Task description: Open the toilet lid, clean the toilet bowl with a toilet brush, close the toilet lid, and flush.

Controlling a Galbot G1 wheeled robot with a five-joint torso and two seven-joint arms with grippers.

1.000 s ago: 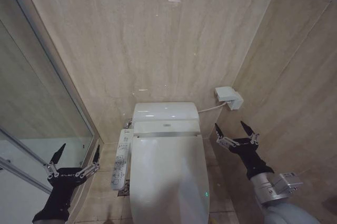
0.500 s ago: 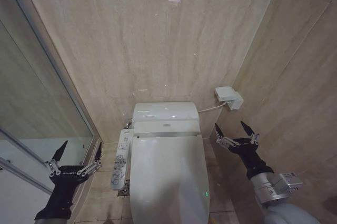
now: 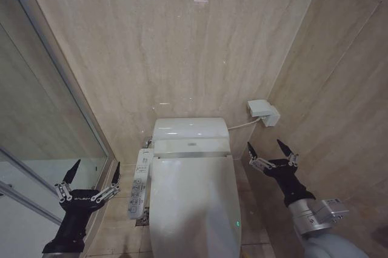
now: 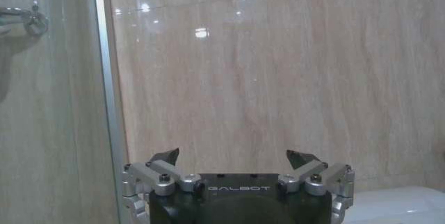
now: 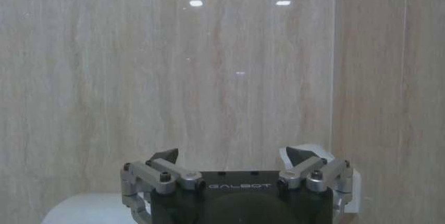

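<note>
The toilet lid [image 3: 193, 203] is a pale bluish-white oval lying shut over the toilet in the lower middle of the head view. It hides the toilet bowl. The toilet brush is out of view. My left gripper [image 3: 96, 170] hangs open to the left of the toilet, beside the glass partition, with nothing between its fingers. In the left wrist view the left gripper [image 4: 236, 156] faces the tiled back wall. My right gripper [image 3: 267, 147] is open to the right of the lid, holding nothing. The right gripper [image 5: 233, 153] also points at the wall.
A white control panel [image 3: 139, 183] juts from the toilet's left side. The cistern cover [image 3: 190, 131] sits behind the lid. A white socket box [image 3: 263, 112] with a cable hangs on the right wall. A glass shower partition [image 3: 42, 131] closes the left side. Beige tiled walls stand close all round.
My left gripper has shifted slightly to the right, toward the toilet. The right gripper and the lid have stayed put.
</note>
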